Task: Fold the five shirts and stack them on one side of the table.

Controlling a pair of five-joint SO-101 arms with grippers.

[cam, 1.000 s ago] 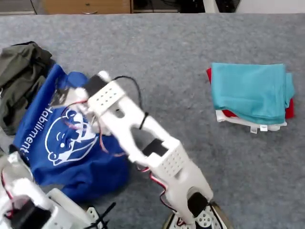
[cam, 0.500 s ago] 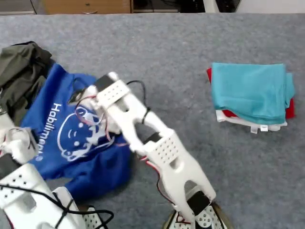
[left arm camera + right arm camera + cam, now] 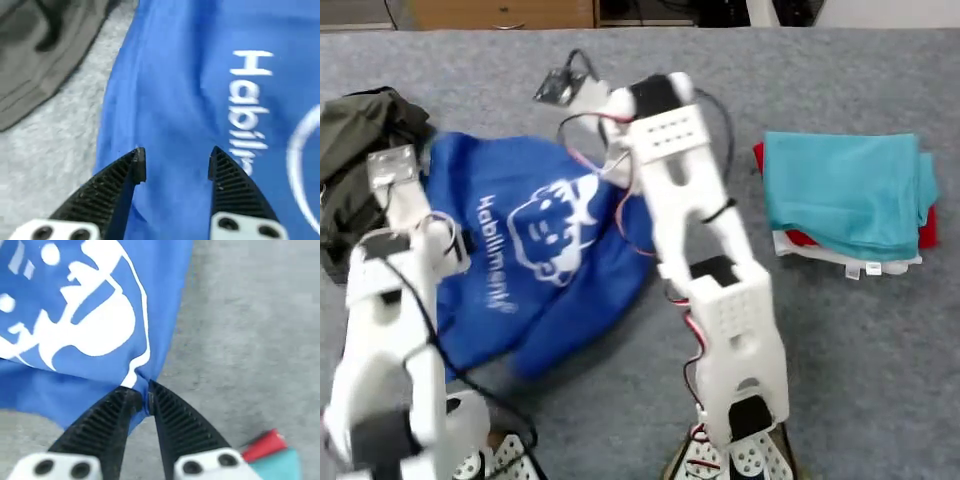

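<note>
A blue shirt [image 3: 535, 260] with a white print lies spread at the table's middle left, print up. My right gripper [image 3: 618, 165] is shut on the blue shirt's [image 3: 75, 315] far right edge, the cloth pinched between its fingertips [image 3: 150, 392]. My left gripper [image 3: 177, 162] hovers open over the blue shirt [image 3: 180, 100] close to its left edge, beside the lettering, with its jaws apart. In the high view the left gripper [image 3: 432, 215] is at that edge. An olive shirt [image 3: 360, 150] lies crumpled at the far left. A folded teal shirt [image 3: 845, 190] tops a stack on the right.
Under the teal shirt lie a red one [image 3: 927, 228] and a white one [image 3: 820, 252]. The stack's corner [image 3: 272, 450] shows near my right gripper. The olive shirt [image 3: 45, 55] lies just past the blue shirt's edge. Grey cloth [image 3: 820, 380] covers the table.
My right arm has swung toward the far side, dragging the blue shirt up and spreading it. The left arm has come down from the near left corner to the shirt's left edge.
</note>
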